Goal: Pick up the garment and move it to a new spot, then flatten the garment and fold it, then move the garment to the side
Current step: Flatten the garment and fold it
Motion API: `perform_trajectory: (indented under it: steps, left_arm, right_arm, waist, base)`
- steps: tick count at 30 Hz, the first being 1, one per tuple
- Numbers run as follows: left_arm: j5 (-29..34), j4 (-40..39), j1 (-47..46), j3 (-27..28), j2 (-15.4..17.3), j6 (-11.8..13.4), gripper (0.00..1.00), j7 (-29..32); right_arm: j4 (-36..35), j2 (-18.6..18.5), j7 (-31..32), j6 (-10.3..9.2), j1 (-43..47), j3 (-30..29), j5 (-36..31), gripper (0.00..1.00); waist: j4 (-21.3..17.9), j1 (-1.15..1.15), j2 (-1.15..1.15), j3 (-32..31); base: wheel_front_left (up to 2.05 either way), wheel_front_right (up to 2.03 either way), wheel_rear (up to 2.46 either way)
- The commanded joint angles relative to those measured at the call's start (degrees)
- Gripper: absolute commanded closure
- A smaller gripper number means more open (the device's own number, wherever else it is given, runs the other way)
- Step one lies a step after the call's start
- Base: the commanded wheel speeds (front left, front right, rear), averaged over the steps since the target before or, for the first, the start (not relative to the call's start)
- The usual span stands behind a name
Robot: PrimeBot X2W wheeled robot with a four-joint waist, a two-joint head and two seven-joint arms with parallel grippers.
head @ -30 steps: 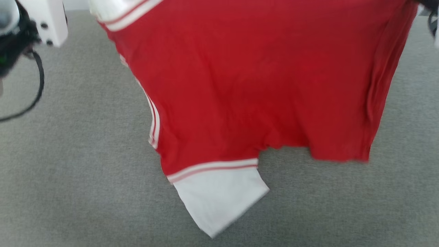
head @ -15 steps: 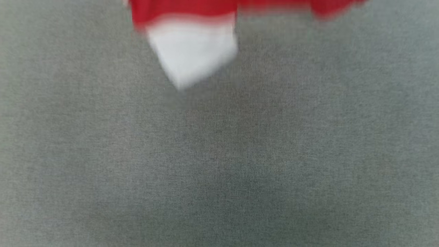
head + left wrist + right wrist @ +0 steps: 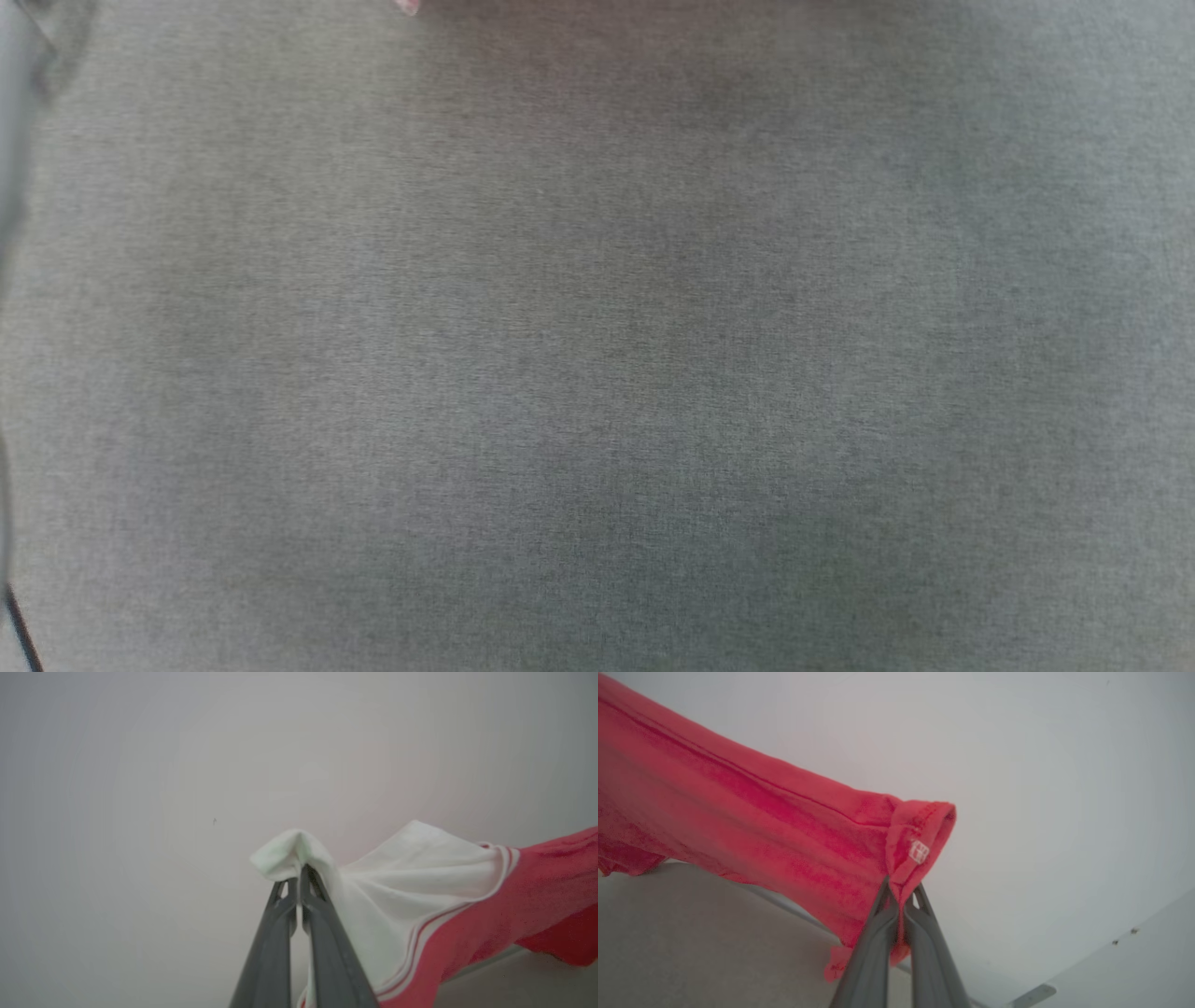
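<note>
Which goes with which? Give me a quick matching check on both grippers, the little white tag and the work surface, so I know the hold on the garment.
Column one:
1. left gripper
2. right gripper
3. small white tag
4. work surface

Column two:
A. grey, woven texture
B. jaws shut on the garment's red hemmed corner
C. jaws shut on the white sleeve
D. sits on the red hem, close to the gripped spot

Pairs: 1-C, 2-B, 3-D, 4-A
</note>
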Motion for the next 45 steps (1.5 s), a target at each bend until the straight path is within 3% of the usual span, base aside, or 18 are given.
perform_trajectory:
  steps: [1, 7, 14, 17, 22, 25, 26, 27, 32, 39, 45]
  left_arm:
    - [-0.65, 0.55, 1.93, -0.70, 0.40, -0.52, 1.00, 1.88]
    - [-9.00, -2.15, 15.57, -4.48, 0.05, -1.63, 1.00, 13.32]
    - [-18.84, -14.82, 31.99, -5.96, 5.02, -0.94, 1.00, 23.51]
    - [-21.48, -21.65, 39.19, -5.71, 7.29, 2.07, 1.00, 25.90]
    - [-24.47, -34.93, 51.07, -6.06, 11.36, 9.56, 1.00, 29.84]
    - [-26.11, -42.70, 57.33, -5.90, 13.89, 14.60, 1.00, 31.24]
    - [-27.23, -47.46, 61.07, -5.73, 15.27, 17.70, 1.00, 31.95]
    - [-27.23, -47.46, 61.07, -5.73, 15.27, 17.70, 1.00, 31.95]
    - [-28.98, -57.08, 69.16, -5.75, 18.62, 24.48, 1.00, 33.39]
    - [-30.75, -64.56, 76.77, -7.00, 22.10, 30.29, 1.00, 35.49]
    - [-30.49, -67.85, 77.85, -5.70, 24.24, 32.21, 1.00, 34.99]
  right_arm:
    - [-0.37, -0.62, 1.00, -0.08, 2.15, 0.69, 1.73, 1.00]
    - [-6.25, -4.49, 7.61, -0.08, 12.67, 6.25, 11.13, 1.00]
    - [-16.48, -10.72, 13.91, -0.07, 24.27, 9.52, 19.34, 1.00]
    - [-21.42, -13.75, 16.10, -0.07, 29.08, 9.79, 22.10, 1.00]
    - [-29.24, -18.27, 18.02, -0.07, 37.51, 8.82, 24.73, 1.00]
    - [-33.50, -20.15, 18.24, -0.06, 42.74, 7.63, 25.62, 1.00]
    - [-36.19, -21.77, 18.70, -0.07, 45.76, 6.76, 25.66, 1.00]
    - [-36.19, -21.77, 18.70, -0.07, 45.76, 6.76, 25.66, 1.00]
    - [-43.05, -25.20, 21.34, -0.06, 53.67, 5.98, 26.78, 1.00]
    - [-49.88, -29.08, 23.74, -0.06, 63.33, 3.18, 28.49, 1.00]
    - [-53.41, -28.75, 23.80, -0.06, 69.34, -1.31, 29.29, 1.00]
  waist:
    - [0.39, 0.00, 0.00, -0.48]
    - [1.44, 0.00, 0.00, -1.75]
    - [1.78, 0.00, 0.00, -2.87]
    - [1.82, 0.00, 0.00, -3.25]
    - [2.01, 0.00, 0.00, -3.47]
    - [2.21, 0.00, 0.00, -3.49]
    - [2.20, 0.00, 0.00, -3.58]
    - [2.20, 0.00, 0.00, -3.58]
    - [2.10, 0.00, 0.00, -4.09]
    - [1.85, 0.00, 0.00, -4.90]
    - [1.41, 0.00, 0.00, -5.28]
  base:
    - [0.00, 0.00, 0.00]
    - [0.00, 0.00, 0.00]
    - [0.00, 0.00, 0.00]
    - [0.00, 0.00, 0.00]
    - [0.00, 0.00, 0.00]
    - [0.00, 0.00, 0.00]
    - [0.00, 0.00, 0.00]
    - [0.00, 0.00, 0.00]
    - [0.00, 0.00, 0.00]
    - [0.00, 0.00, 0.00]
    - [0.00, 0.00, 0.00]
